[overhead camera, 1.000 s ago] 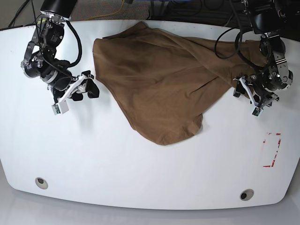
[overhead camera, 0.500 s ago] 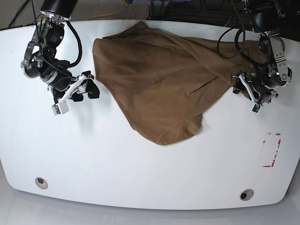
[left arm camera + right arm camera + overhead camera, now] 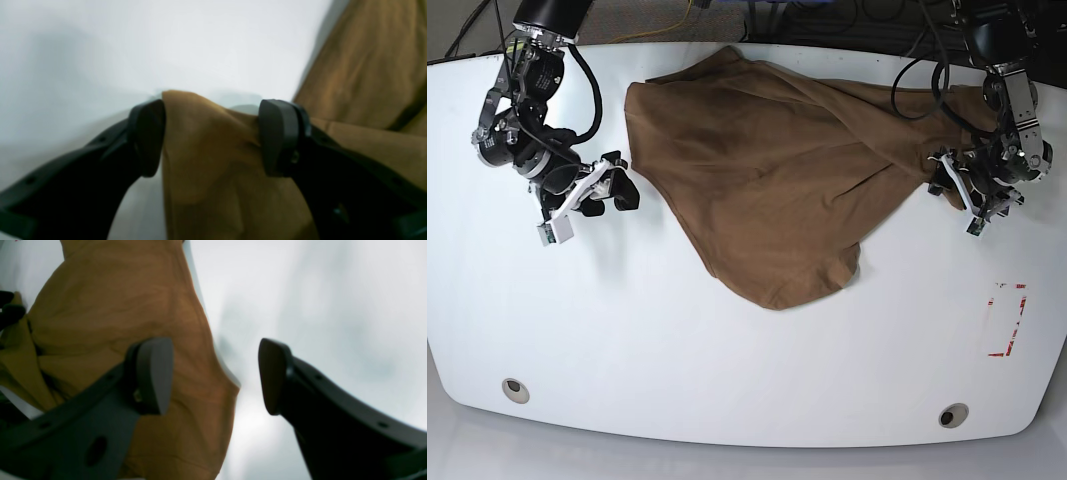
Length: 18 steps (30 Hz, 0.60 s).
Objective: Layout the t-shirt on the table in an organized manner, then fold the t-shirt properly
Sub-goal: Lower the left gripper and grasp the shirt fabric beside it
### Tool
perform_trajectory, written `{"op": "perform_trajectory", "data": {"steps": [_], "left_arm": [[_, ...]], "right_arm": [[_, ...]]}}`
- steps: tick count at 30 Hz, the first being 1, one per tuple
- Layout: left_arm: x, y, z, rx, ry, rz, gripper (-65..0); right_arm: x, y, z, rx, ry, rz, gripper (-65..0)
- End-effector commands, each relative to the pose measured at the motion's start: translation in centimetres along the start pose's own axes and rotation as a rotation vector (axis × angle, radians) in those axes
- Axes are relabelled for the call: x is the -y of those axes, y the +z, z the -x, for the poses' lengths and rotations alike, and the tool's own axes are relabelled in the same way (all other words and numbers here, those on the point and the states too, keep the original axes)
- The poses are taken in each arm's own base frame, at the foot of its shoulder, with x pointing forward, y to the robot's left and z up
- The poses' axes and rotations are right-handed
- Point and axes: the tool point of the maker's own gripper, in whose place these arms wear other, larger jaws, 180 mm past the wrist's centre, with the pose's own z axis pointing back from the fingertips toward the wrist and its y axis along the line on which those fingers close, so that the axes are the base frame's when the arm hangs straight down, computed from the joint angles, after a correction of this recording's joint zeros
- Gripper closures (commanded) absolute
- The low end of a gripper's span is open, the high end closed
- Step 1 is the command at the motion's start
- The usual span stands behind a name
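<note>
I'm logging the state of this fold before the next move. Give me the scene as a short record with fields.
garment: t-shirt, tan-brown, wrinkled, bunched and not yet spread flat
surface: table, glossy white
left gripper: left gripper, jaws apart, a fold of the shirt's edge between the fingers
right gripper: right gripper, jaws apart, nothing between them, beside the shirt's other edge
marking: red dashed rectangle, uncovered, apart from the shirt
folding: not started
</note>
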Motion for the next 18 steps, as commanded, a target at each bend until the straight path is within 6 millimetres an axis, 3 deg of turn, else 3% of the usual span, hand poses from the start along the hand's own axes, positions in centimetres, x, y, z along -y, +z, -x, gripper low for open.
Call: {"op": "perform_trajectory", "data": {"steps": [1,9,12,18], "left_arm": [[-1.26,0.48,-0.37,-0.013,-0.037,-0.048,-41.1],[-0.91,0.27,-0.21,-0.019,-0.038,-0.046,-40.7],[-0.91,0.27,-0.21,-0.019,-0.038,-0.046,-37.6],[-0.93,0.27,-0.19,-0.020,-0.039,-0.047,-15.8]], "right_arm": [[-0.06,0.45,-1.47,0.047,0.020,-0.002,-38.8],[-0.07,0.45,-1.47,0.047,0.021,-0.003,-38.8],[-0.07,0.45,-1.47,0.047,0.021,-0.003,-38.8],[-0.07,0.45,-1.47,0.047,0.021,-0.003,-38.8]]}}
